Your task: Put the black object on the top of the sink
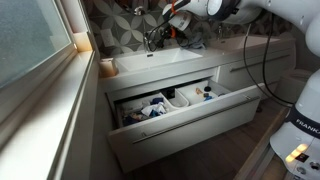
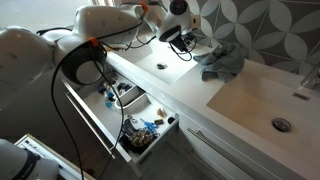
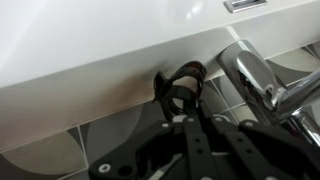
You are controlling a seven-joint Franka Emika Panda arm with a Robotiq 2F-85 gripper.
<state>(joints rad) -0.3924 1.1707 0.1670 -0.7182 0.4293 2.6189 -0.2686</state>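
The sink is a long white vanity top with two basins in both exterior views (image 1: 160, 70) (image 2: 195, 92). My gripper (image 1: 172, 24) (image 2: 181, 36) hangs over the back edge of one basin, beside a chrome faucet (image 1: 152, 38) (image 3: 255, 72). In the wrist view my gripper (image 3: 182, 102) is shut on the black object (image 3: 180, 82), a small looped black piece. It is held close against the white sink rim (image 3: 100, 55), next to the faucet. The black object also shows under the fingers in an exterior view (image 2: 184, 44).
A wide drawer (image 1: 170, 105) (image 2: 140, 118) below the sink stands open, with several small items inside. A grey cloth (image 2: 222, 62) lies on the top between the basins. A small cup (image 1: 107, 67) stands at the sink's corner by the window sill. A black cable hangs off the arm.
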